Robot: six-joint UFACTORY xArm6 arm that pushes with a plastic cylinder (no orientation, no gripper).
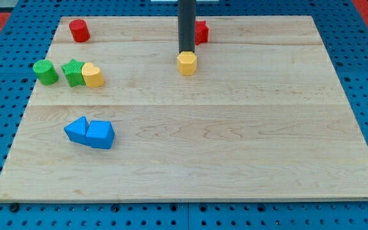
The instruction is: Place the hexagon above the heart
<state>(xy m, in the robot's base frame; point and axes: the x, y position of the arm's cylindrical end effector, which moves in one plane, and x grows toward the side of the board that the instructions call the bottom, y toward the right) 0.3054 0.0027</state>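
Note:
The yellow hexagon sits near the board's top centre. My tip is at the hexagon's upper edge, touching or almost touching it, with the dark rod rising straight toward the view's top. The yellow heart lies at the view's left, far from the hexagon, pressed against a green star.
A green cylinder stands left of the star. A red cylinder is at the top left. A red block sits partly behind the rod. Two blue blocks lie together at the lower left. The wooden board rests on blue pegboard.

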